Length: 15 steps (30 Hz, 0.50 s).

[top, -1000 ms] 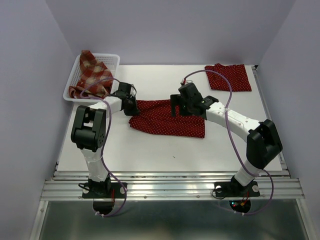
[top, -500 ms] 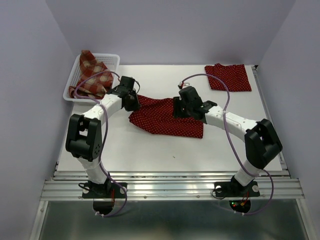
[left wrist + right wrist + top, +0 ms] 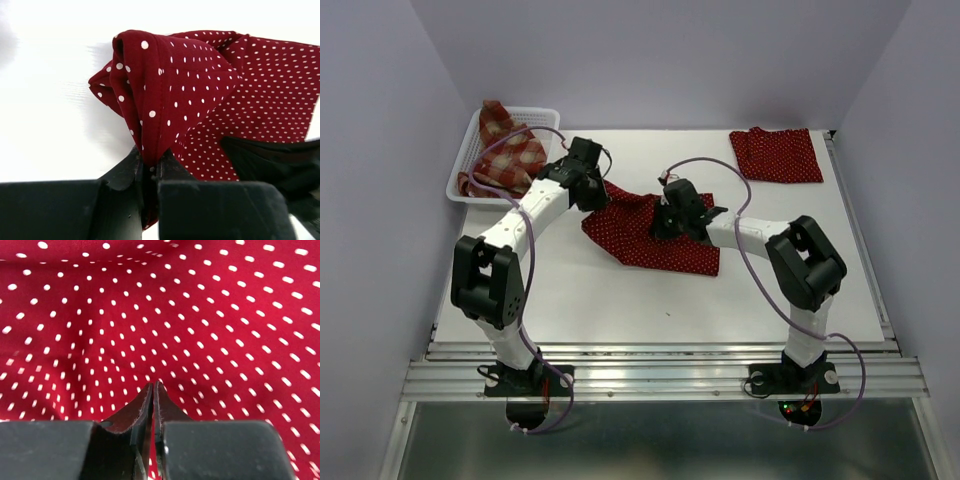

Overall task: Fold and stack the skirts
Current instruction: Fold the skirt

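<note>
On the table (image 3: 620, 300), left gripper (image 3: 150, 167) pinches the middle polka-dot skirt (image 3: 645, 248), right gripper is shut and empty over it

2 white arms (image 3: 525, 215) with black joints, black fingers (image 3: 125, 172), purple cables (image 3: 710, 159).

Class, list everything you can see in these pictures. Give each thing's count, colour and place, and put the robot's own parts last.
bunched dotted skirt: one, dark red with white dots, mid-table
folded dotted skirt: one, same colours, far right corner
plaid skirt: one, red and cream, in the basket
basket: one, white mesh, far left corner
table: one, white
cables: two, purple, along the arms
left tool: black, shut on the bunched dotted skirt
right tool: black, shut and empty over the same skirt
</note>
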Motion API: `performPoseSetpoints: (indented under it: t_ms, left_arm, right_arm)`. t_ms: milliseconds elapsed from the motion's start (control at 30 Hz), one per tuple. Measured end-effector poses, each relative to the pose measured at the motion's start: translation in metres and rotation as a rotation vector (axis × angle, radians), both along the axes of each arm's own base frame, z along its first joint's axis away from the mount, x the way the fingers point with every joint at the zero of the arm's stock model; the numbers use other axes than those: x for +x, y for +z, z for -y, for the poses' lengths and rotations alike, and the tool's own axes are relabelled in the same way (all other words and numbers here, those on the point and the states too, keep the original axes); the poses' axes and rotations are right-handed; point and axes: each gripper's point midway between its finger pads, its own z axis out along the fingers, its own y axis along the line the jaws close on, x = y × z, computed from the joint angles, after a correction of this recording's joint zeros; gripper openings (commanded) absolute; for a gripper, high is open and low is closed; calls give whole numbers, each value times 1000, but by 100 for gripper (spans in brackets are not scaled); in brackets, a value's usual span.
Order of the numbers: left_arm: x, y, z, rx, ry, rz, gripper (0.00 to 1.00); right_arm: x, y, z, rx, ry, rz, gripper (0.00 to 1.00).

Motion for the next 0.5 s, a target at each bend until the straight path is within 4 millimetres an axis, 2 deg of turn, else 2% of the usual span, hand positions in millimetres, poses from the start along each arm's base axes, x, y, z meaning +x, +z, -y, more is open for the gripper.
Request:
performPoseSetpoints:
  t_ms: [200, 333, 500]
  left_arm:
    - [-1, 18, 12, -25, 19, -2, 0]
    - [-1, 18, 18, -23, 29, -23, 0]
    - [-2, 12, 23, -18, 39, -60, 0]
  right_arm:
    - [13, -9, -22, 69, 19, 0, 9]
    - [19, -15, -31, 92, 25, 1, 9]
    - [21, -33, -34, 86, 25, -24, 9]
